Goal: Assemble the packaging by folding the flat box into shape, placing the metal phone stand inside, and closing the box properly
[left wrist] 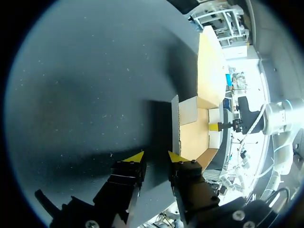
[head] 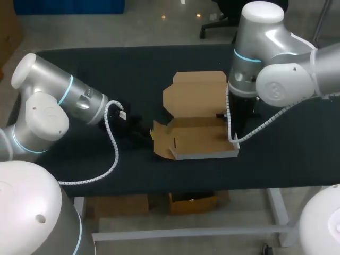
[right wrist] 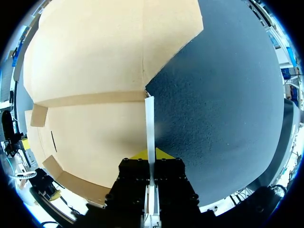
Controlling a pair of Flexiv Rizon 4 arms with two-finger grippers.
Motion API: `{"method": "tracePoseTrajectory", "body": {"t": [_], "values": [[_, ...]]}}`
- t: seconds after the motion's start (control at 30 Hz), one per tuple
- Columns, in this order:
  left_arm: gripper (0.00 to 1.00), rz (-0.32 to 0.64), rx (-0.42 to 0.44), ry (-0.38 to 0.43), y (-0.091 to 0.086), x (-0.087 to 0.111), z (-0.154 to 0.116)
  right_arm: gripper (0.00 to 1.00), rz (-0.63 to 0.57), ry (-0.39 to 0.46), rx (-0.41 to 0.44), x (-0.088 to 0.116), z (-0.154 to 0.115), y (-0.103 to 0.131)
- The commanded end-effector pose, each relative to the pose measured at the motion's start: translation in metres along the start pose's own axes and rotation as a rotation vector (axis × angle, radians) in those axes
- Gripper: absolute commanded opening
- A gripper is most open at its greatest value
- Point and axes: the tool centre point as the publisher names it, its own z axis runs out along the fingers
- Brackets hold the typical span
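Black table [head: 79, 69] — right claw [right wrist: 150, 155] nips what seems a box [head: 197, 139] wall, tips half-hidden; left claw [left wrist: 156, 157] part open.

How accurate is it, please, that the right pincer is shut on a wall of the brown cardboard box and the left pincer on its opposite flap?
Not quite: the left pincer is open, with nothing between its tips beside the brown cardboard box, per the left wrist view. The right pincer is indeed shut on a wall.
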Motion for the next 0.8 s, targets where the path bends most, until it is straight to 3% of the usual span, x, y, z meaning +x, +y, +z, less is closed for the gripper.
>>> {"method": "tracePoseTrajectory", "body": {"t": [0.03,0.37,0.8], "values": [[0.28,0.007,0.002,0.028,-0.001,0.005,0.003,0.00,0.000,-0.001,0.004,0.001,0.000,0.001],[0.25,0.032,0.008,0.061,0.002,0.026,0.003,0.00,0.000,-0.001,0.004,0.001,0.000,0.001],[0.36,0.071,-0.003,0.062,0.006,0.046,0.008,0.00,0.000,-0.001,0.004,0.001,0.000,0.001]]}}
